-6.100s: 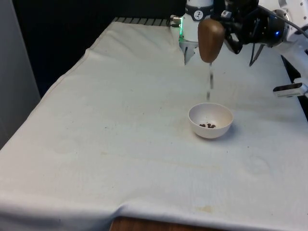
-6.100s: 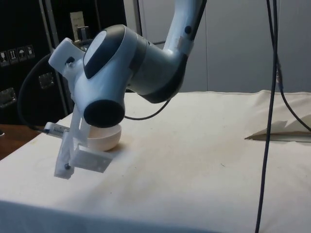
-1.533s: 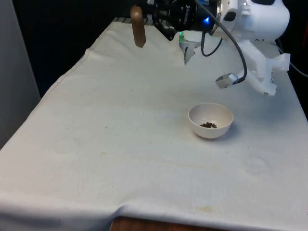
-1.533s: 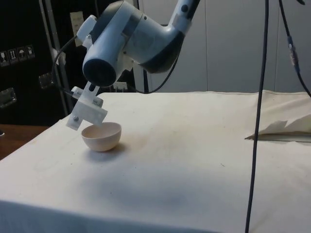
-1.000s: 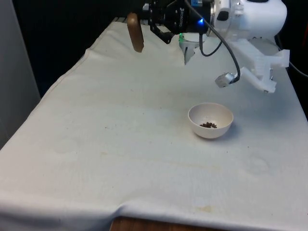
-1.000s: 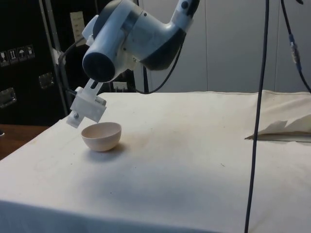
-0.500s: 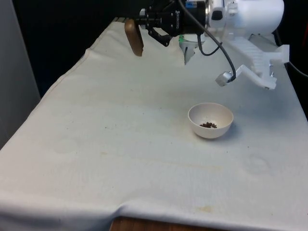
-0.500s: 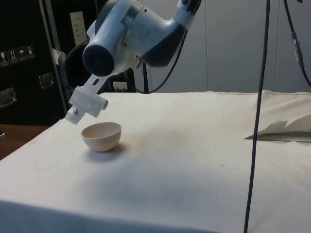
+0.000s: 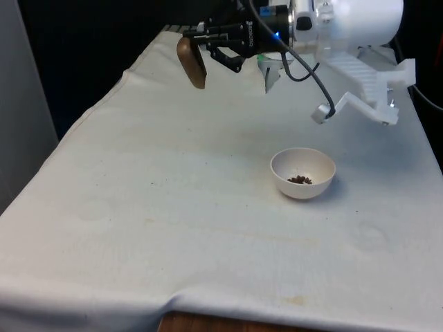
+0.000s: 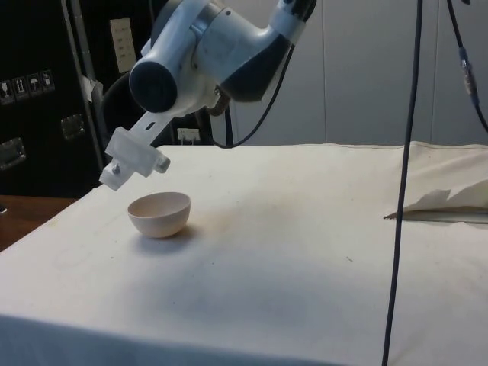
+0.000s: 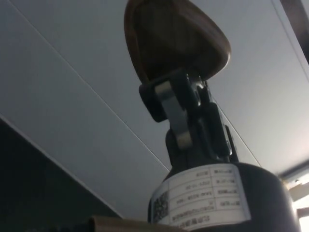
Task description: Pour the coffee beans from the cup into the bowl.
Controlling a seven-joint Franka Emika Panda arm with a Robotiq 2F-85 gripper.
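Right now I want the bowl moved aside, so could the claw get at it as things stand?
Probably not yet: the claw is shut on the brown cup, far from the white bowl. Nothing on the cloth blocks the way.

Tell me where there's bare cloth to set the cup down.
Bare patches: the wide white cloth on the front view's left of the bowl, and the strip between bowl and near edge. Crowded: the far end, where the gripper holds the brown cup aloft.

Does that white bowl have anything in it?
Yes. The front view shows a small cluster of dark coffee beans at the bottom of the white bowl.
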